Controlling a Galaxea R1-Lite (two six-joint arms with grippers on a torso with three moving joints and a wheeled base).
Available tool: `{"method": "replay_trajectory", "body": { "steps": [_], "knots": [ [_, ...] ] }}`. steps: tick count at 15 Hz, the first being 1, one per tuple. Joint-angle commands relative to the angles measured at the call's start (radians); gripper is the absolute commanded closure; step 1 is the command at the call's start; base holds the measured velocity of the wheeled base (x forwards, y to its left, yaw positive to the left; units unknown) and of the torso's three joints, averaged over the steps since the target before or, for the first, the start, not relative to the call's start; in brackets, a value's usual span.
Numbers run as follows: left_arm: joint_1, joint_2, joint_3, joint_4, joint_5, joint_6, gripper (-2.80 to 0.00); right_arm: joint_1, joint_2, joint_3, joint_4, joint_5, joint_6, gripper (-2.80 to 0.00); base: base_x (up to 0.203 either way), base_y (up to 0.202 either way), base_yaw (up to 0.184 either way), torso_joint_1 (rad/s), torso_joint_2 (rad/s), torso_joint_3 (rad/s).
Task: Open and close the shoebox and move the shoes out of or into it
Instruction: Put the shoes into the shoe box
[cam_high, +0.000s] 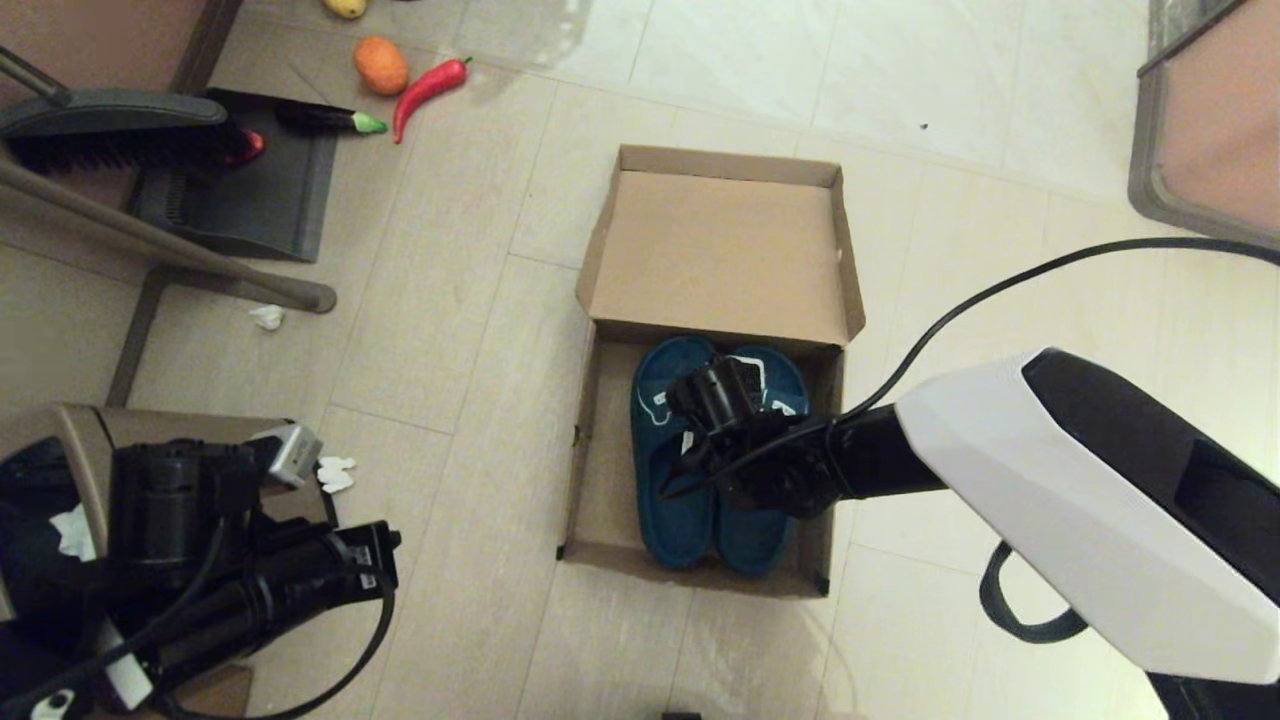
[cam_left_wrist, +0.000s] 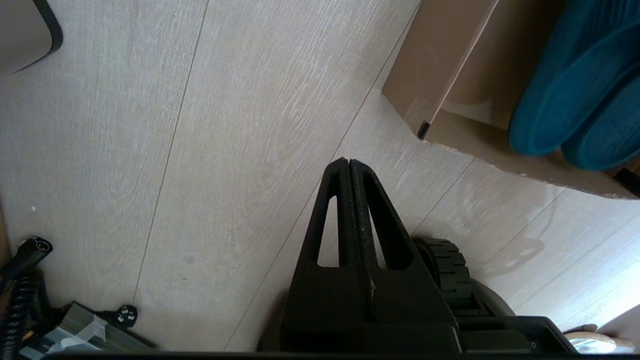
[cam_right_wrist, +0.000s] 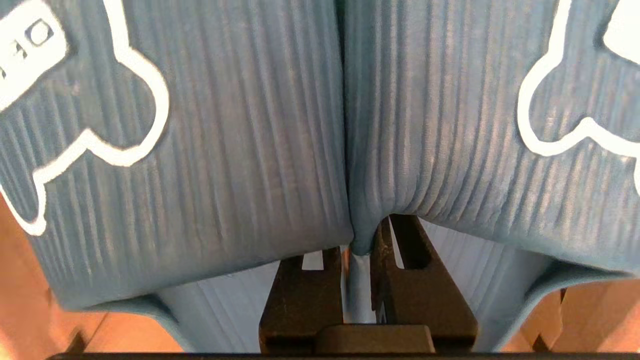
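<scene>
The shoebox lies open on the floor, its lid folded back flat on the far side. Both teal shoes rest side by side inside it, toes away from me. My right gripper reaches down into the box over their straps. In the right wrist view its fingers run under the straps, one in each shoe, pinching the shoes' touching inner sides between them. My left gripper is shut and empty, parked low over the floor near the shoebox's near left corner.
A broom and dustpan, an orange, a red chilli and an eggplant lie at the far left. Paper scraps dot the floor. A brown bin stands by my left arm, and furniture stands at the far right.
</scene>
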Motion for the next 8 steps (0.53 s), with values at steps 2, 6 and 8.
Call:
{"method": "replay_trajectory", "body": {
  "steps": [2, 6, 8],
  "knots": [
    [0.0, -0.001, 0.003, -0.003, 0.001, -0.002, 0.0, -0.008, 0.034, -0.037, -0.003, -0.003, 0.003, 0.0, 0.0, 0.0, 0.0, 0.0, 0.0, 0.0],
    [0.005, -0.001, -0.002, -0.003, 0.001, -0.002, 0.0, -0.024, 0.089, -0.124, -0.002, -0.002, -0.018, 0.0, 0.0, 0.0, 0.0, 0.0, 0.0, 0.0],
    [0.011, -0.006, 0.005, -0.003, 0.001, -0.002, 0.0, -0.025, 0.103, -0.148, -0.002, -0.002, -0.024, 0.0, 0.0, 0.0, 0.0, 0.0, 0.0, 0.0]
  ]
}}
